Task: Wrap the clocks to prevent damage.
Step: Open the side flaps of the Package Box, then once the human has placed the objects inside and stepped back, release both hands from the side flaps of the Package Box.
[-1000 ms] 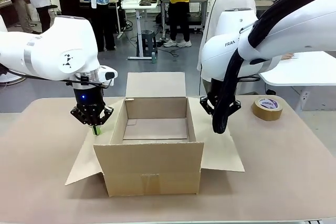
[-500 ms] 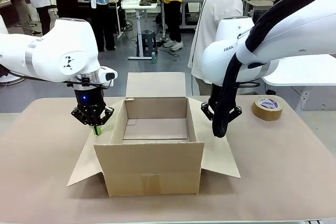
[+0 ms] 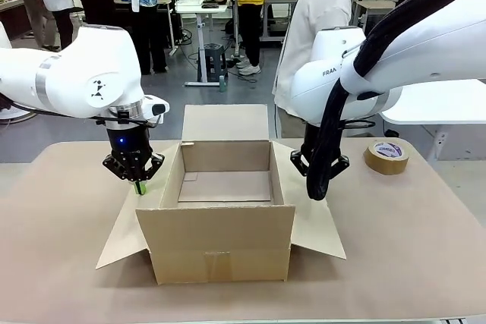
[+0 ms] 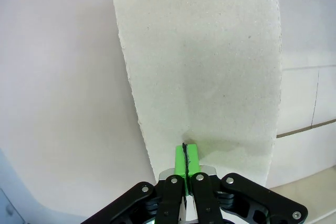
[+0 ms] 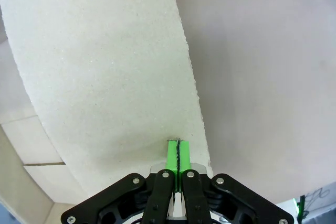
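Both tools closed, green pads together, nothing clamped: left tool tip-down on the left flap of the open box, right tool likewise on the right flap. Risk: each tip sits close to its flap's edge, so if you push harder or drift sideways it may slip onto the bench, crease the cardboard or skew the box. Clocks: you cannot tell their position or look from these views, and the visible box floor is plain cardboard.
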